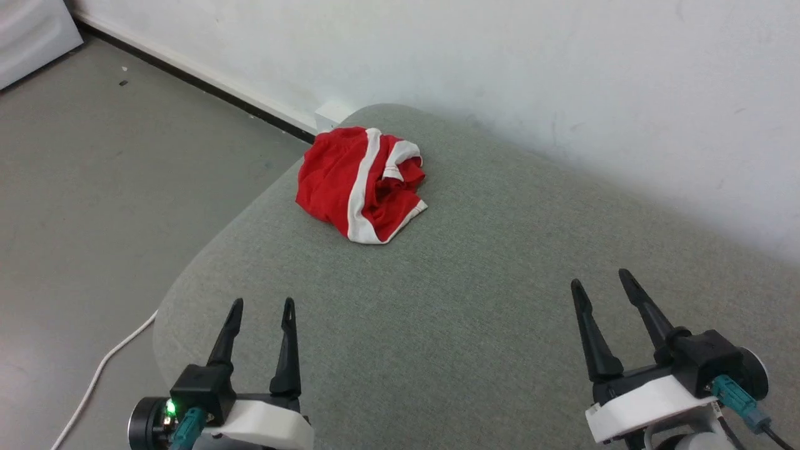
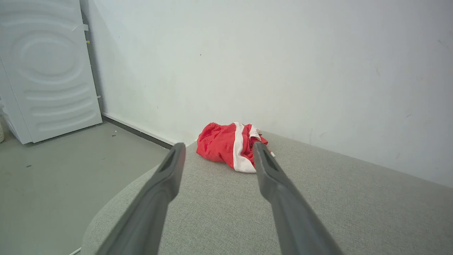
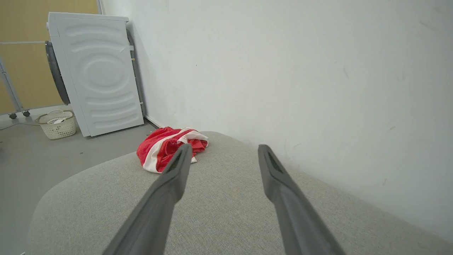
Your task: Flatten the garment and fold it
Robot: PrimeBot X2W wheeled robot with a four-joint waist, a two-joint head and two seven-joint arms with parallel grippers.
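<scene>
The garment (image 1: 359,181) is a crumpled heap of red shorts with white stripes, lying at the far left corner of a grey fabric-covered table (image 1: 475,300). It also appears in the left wrist view (image 2: 230,146) and the right wrist view (image 3: 166,147). My left gripper (image 1: 262,305) hovers open over the near left of the table, well short of the garment. Over the near right, my right gripper (image 1: 601,279) is open too, with nothing between its fingers.
A white wall (image 1: 500,75) runs along the table's far side. Grey floor (image 1: 94,187) lies to the left, with a white cable (image 1: 100,369) on it. A white washing machine (image 3: 97,74) and a pale laundry basket (image 3: 58,124) stand beyond the table.
</scene>
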